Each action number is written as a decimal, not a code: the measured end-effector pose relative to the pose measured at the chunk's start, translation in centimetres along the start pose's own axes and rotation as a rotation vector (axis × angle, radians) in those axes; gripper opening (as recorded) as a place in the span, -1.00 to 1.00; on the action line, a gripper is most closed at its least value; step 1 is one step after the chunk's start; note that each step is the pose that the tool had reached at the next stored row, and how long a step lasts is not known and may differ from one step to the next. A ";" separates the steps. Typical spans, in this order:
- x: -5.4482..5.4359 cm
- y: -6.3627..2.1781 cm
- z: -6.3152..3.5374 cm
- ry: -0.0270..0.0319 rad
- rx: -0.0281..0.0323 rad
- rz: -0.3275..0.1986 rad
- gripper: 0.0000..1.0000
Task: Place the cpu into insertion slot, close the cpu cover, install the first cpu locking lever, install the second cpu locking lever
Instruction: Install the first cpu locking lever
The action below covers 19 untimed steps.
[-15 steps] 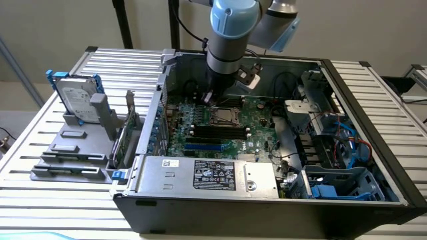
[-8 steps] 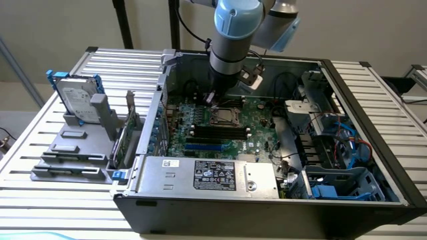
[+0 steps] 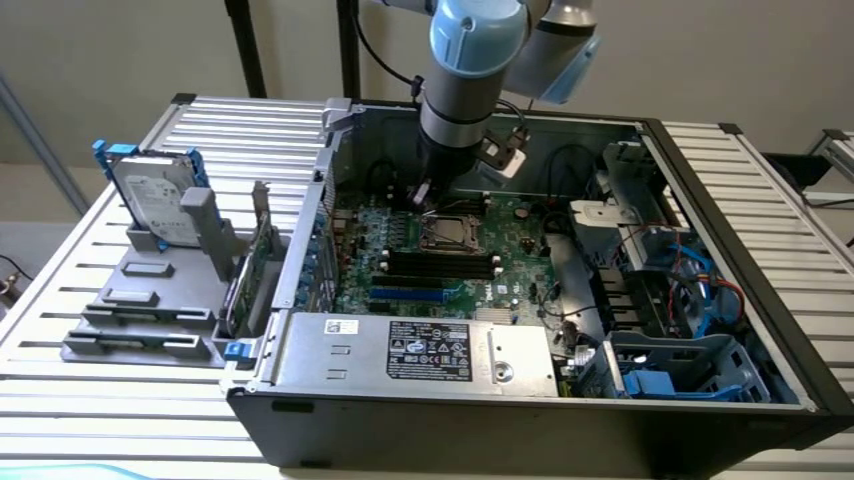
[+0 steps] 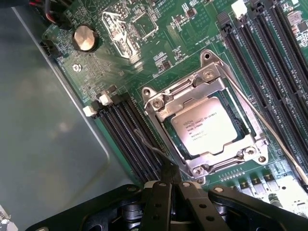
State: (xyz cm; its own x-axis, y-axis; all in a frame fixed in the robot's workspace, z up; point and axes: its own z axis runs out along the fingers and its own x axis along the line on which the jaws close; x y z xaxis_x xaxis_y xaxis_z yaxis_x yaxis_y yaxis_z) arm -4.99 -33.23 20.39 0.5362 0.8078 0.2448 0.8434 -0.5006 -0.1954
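the cpu [image 4: 208, 129] lies seated under the closed cover [image 4: 168, 103], just beyond the gripper [image 4: 171, 174], whose fingers are pressed together, with a thin wire lever [image 4: 150, 145] ending at their tips.

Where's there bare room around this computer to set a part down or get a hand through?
Bare table slats lie in front of the grey rack at the exterior view's left, and behind the hard drive. Inside the case it is crowded: the arm stands over the socket, with memory slots beside it and cables at the exterior view's right.
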 end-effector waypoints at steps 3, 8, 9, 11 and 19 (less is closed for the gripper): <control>0.2 0.29 0.04 -0.0005 0.0006 0.000 -0.79; 0.5 0.87 0.15 -0.0012 0.0011 0.001 -0.79; 0.5 0.96 0.19 -0.0011 0.0011 0.000 -0.79; 0.6 1.17 0.25 -0.0014 0.0011 0.001 -0.79; 1.1 1.99 0.45 -0.0037 0.0001 0.001 -0.79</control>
State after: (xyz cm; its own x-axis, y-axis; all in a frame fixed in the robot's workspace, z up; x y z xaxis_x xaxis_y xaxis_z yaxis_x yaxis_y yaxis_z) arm -2.75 -33.23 19.83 0.5367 0.8086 0.2412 0.8430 -0.5012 -0.1956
